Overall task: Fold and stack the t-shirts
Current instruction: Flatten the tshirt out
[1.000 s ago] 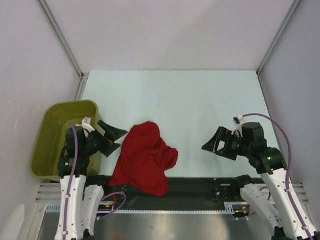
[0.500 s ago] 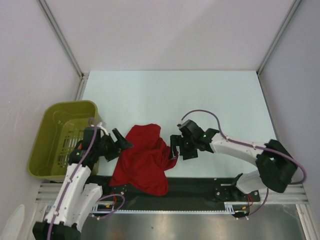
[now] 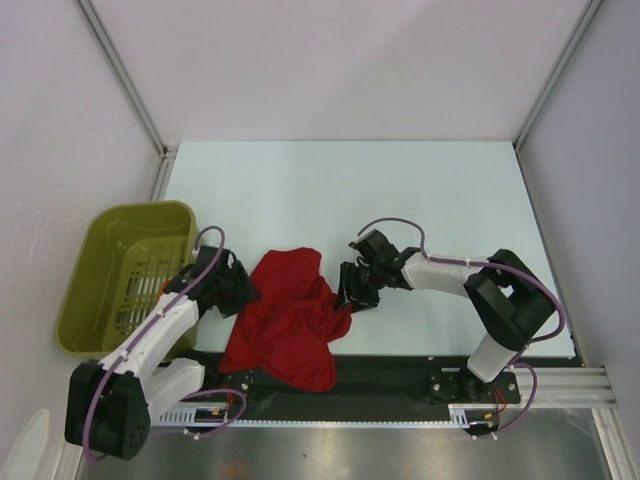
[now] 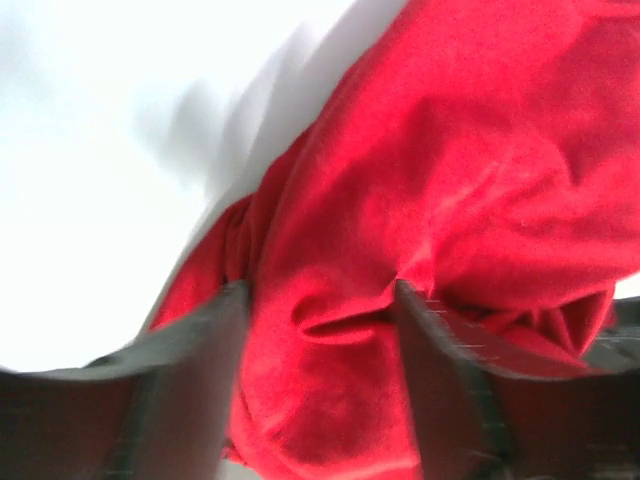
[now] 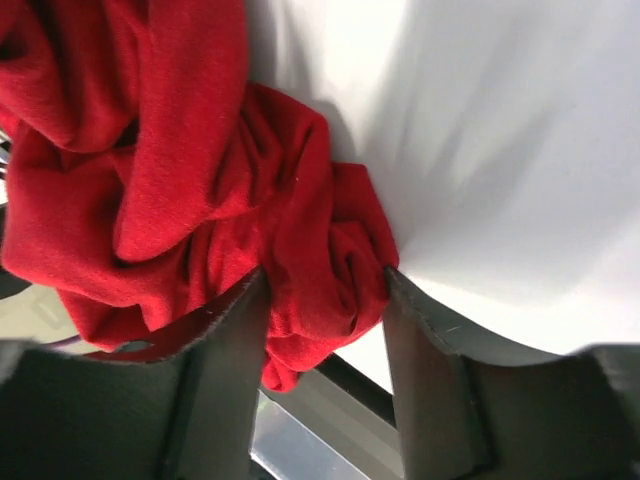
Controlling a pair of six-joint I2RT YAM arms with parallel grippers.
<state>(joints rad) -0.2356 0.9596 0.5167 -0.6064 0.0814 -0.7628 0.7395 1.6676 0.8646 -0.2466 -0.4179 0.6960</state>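
T-shirt (image 3: pixel 285 320) bunches between left fingers (image 4: pixel 180 400), also between right fingers (image 5: pixel 430 390)

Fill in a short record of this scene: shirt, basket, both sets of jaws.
t-shirt: one, dark red, crumpled, unfolded, overlapping the near edge of the table
basket: olive green, beside the table's left edge, no shirt visible inside
left jaws: astride the shirt's left side, cloth between them
right jaws: astride its right side, cloth between them
stack: none yet
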